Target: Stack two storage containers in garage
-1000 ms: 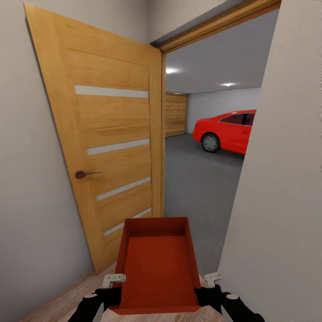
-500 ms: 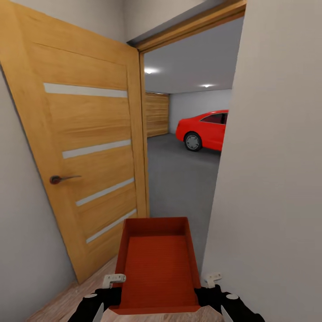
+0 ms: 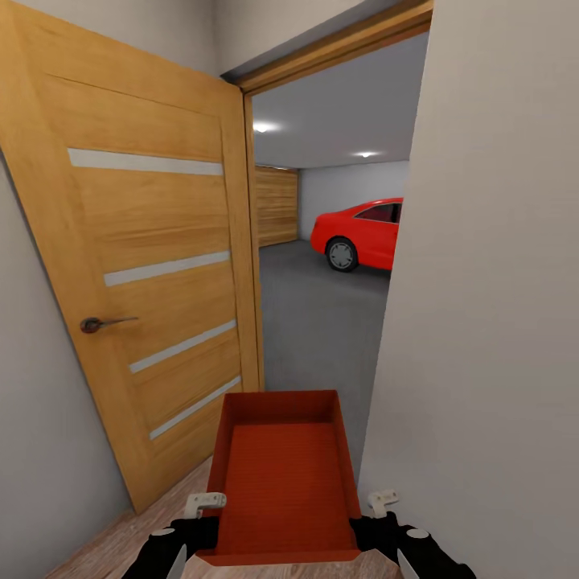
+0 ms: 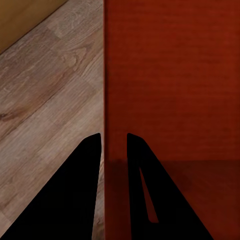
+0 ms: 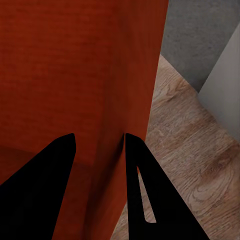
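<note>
Carrying storage container (image 3: 281,482) between my arms, facing open wooden door (image 3: 153,265) and garage floor (image 3: 322,322). My left gripper (image 4: 114,142) is pinching container's left wall; my right gripper (image 5: 100,142) is pinching right wall. Judging bin light, stiff, thin-walled, possibly slippery; gripping both rims is keeping it level.

**Both arms low and forward, grippers clamped on a bin's side walls**

The left gripper (image 3: 193,515) sits at the near left, the right gripper (image 3: 384,507) at the near right, roughly level with each other. Each has its two dark fingers (image 4: 87,165) straddling a side wall of the storage container (image 3: 281,482), one finger inside, one outside.
</note>
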